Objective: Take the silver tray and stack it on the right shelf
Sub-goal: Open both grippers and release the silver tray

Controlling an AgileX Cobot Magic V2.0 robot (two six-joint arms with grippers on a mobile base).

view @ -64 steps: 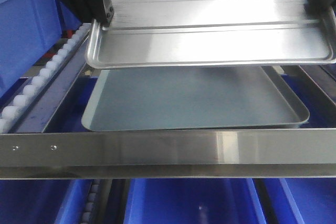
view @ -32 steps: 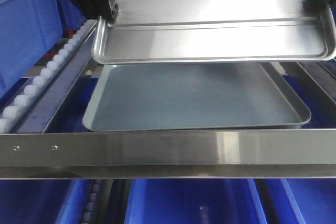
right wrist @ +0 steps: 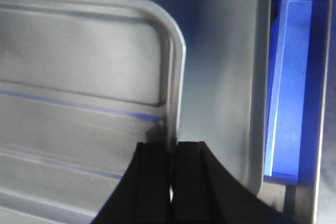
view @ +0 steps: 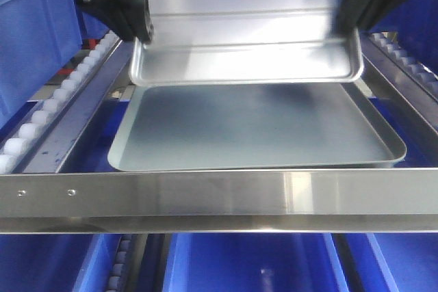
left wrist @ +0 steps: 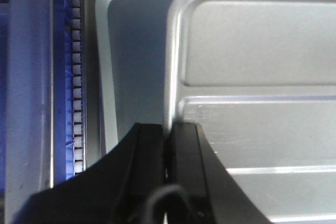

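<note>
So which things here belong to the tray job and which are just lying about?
Job: silver tray, left gripper, right gripper, right shelf, grey tray.
Lying about: blue bins.

Silver tray (view: 246,39) fills rear of right shelf (view: 82,124), tilted above grey tray (view: 253,128); clear gap between them. Left gripper (left wrist: 169,129), right gripper (right wrist: 172,148) clamp its side rims, close to roller rails (view: 61,94) both sides. Front bar (view: 308,196) blocks low approach from front. Free room above grey tray's front half, over bar.
</note>
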